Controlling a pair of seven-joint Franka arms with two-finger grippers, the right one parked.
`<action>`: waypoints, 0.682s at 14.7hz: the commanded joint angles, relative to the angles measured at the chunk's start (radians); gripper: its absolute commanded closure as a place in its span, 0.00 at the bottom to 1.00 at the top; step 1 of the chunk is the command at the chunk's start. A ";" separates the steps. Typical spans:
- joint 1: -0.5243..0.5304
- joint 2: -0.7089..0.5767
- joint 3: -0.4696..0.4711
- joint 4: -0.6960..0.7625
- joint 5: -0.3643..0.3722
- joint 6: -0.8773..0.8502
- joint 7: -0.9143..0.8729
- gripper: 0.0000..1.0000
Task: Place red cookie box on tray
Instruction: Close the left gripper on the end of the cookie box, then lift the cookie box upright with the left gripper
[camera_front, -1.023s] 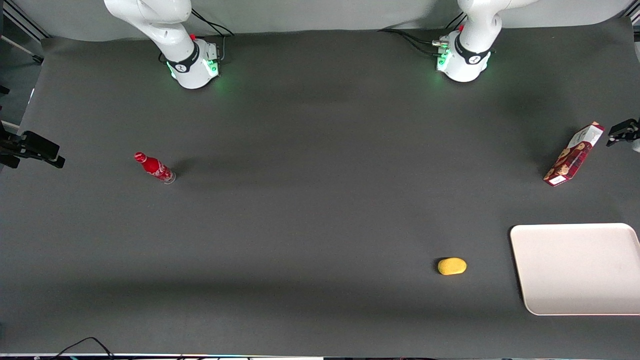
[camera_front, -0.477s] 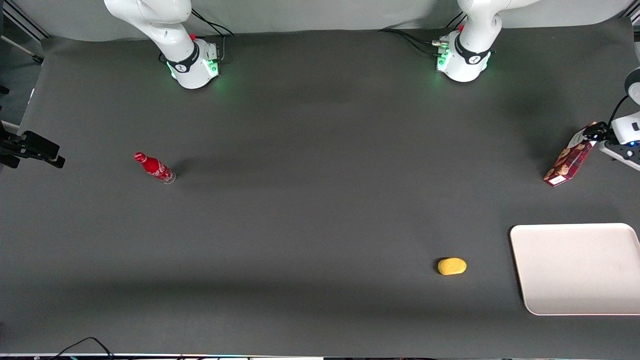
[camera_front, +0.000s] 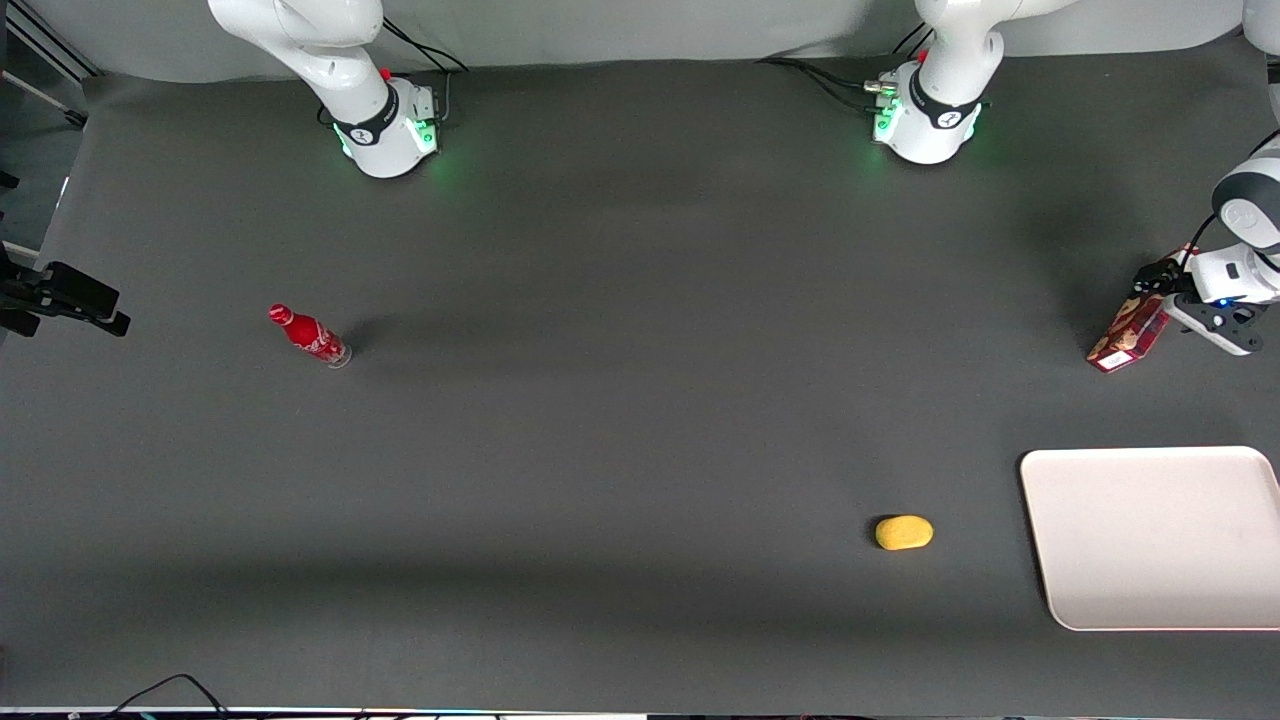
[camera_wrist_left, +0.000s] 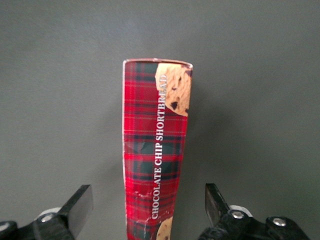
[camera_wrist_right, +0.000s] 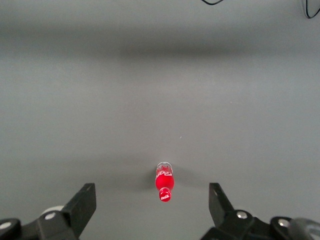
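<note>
The red cookie box (camera_front: 1125, 340) stands on the table at the working arm's end, farther from the front camera than the tray (camera_front: 1150, 535). Its upper part is hidden by my left gripper (camera_front: 1165, 300), which sits over its top end. In the left wrist view the box (camera_wrist_left: 156, 150) is a red tartan carton with cookie pictures, and it stands between my gripper's (camera_wrist_left: 149, 210) two open fingers (camera_wrist_left: 80, 205) with a gap on each side. The tray is cream-white, flat and holds nothing.
A yellow oval object (camera_front: 904, 532) lies on the table beside the tray, toward the parked arm's end. A red soda bottle (camera_front: 309, 336) lies far off toward the parked arm's end; it also shows in the right wrist view (camera_wrist_right: 164, 181).
My left gripper has come in from the table's edge and moved over the top of the cookie box, now covering its white label end. The box has not moved.
</note>
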 joint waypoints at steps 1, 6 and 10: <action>-0.005 0.014 0.010 -0.018 -0.026 0.037 0.033 0.00; -0.004 0.019 0.010 -0.018 -0.026 0.038 0.033 0.35; -0.005 0.030 0.010 -0.018 -0.027 0.040 0.033 0.85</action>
